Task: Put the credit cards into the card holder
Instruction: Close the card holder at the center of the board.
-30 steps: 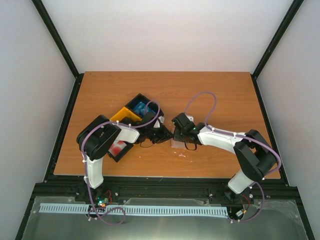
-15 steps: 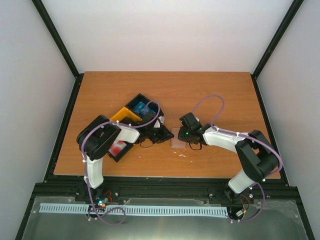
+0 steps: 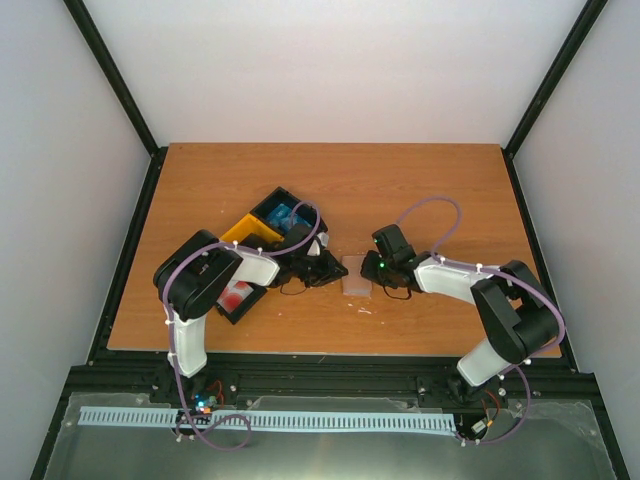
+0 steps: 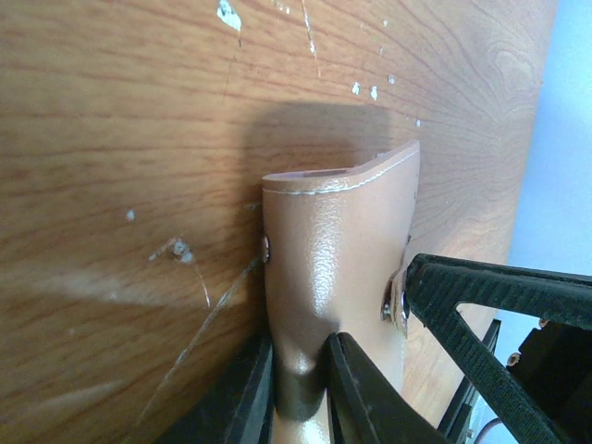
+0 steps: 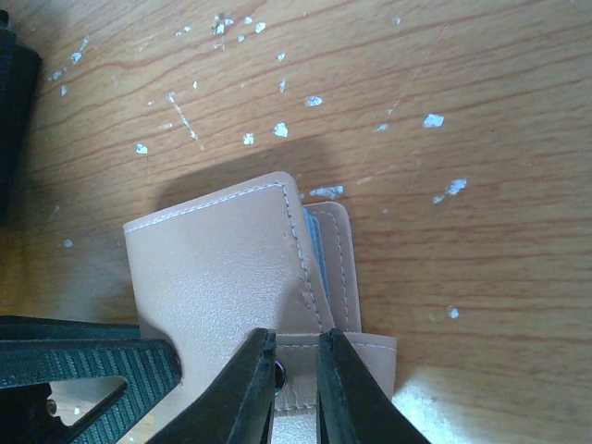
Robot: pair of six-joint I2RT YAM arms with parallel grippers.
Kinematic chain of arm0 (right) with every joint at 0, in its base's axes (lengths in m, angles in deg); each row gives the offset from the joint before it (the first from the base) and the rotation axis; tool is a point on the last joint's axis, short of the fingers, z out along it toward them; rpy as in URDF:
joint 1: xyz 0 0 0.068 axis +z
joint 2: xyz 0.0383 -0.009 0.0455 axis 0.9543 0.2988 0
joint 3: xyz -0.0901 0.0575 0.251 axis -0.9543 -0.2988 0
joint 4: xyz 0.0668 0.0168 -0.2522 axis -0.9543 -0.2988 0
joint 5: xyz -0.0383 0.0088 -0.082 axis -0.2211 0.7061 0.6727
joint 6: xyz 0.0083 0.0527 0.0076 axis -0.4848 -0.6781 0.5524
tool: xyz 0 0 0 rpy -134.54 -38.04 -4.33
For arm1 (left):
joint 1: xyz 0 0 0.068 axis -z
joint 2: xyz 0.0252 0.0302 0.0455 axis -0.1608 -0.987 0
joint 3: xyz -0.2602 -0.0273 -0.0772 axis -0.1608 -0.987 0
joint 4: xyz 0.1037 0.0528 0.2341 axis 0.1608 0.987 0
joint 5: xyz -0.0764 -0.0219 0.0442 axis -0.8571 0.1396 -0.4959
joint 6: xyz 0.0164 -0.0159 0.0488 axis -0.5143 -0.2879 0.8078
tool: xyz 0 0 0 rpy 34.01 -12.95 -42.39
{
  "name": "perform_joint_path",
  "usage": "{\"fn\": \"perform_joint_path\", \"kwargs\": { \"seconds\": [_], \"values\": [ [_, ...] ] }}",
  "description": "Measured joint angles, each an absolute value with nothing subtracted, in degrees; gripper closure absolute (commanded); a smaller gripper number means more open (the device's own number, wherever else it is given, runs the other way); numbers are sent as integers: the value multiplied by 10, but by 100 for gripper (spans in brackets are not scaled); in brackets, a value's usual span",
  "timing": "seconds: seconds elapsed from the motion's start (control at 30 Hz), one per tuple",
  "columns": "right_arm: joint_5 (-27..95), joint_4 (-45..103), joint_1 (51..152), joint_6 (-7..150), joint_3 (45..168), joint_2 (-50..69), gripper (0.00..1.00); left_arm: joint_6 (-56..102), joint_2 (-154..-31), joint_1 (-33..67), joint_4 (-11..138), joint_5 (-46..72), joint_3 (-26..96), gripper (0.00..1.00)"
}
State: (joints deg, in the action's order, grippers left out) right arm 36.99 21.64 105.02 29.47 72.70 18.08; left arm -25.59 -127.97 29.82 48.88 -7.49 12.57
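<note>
Wood-grain tabletop (image 3: 420, 190), flecked with white scuffs, carries everything you are working on.

The card holder (image 3: 357, 275) sits at the centre of the overhead view, between your two arms. It is closed on itself and lies flat on the table.

Your left gripper (image 4: 301, 402) is clamped on it. In the left wrist view its black fingers (image 4: 356, 398) pinch the tan leather at the bottom of the frame, and the leather dents where they bite.

Your right gripper (image 5: 285, 388) reaches in from the right side of the overhead view. Its jaws stand only narrowly apart over the snap tab (image 5: 370, 356), with the stud (image 5: 280, 375) showing in the gap. You cannot tell from these views whether they actually hold the tab. A thin blue edge shows between the holder's flaps in the right wrist view.

Left of centre in the overhead view, three bins lie in a diagonal row, partly under your left arm:
- A black bin (image 3: 272, 200) holds blue cards (image 3: 283, 217).
- A yellow bin (image 3: 250, 232) lies just beside it.
- A second black bin (image 3: 228, 312), lower left, holds red cards (image 3: 237, 295).

White walls (image 3: 330, 70) and a black frame (image 3: 115, 80) enclose the table.
</note>
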Motion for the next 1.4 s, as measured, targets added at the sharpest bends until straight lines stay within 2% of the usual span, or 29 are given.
{"fn": "perform_joint_path", "kwargs": {
  "seconds": [0.17,0.47,0.73,1.17,1.4],
  "values": [
    [336,247,1034,285,710,178,87,-256,-1281,298,491,-77,128,83],
    [297,289,1015,275,688,176,94,-255,-1282,297,502,-79,134,83],
    [267,307,1017,288,686,174,87,-251,-1284,297,507,-81,138,83],
    [274,252,1021,333,711,175,87,-245,-1290,298,508,-86,144,83],
    [323,175,1042,364,755,175,87,-245,-1290,299,507,-85,146,83]
  ]
}}
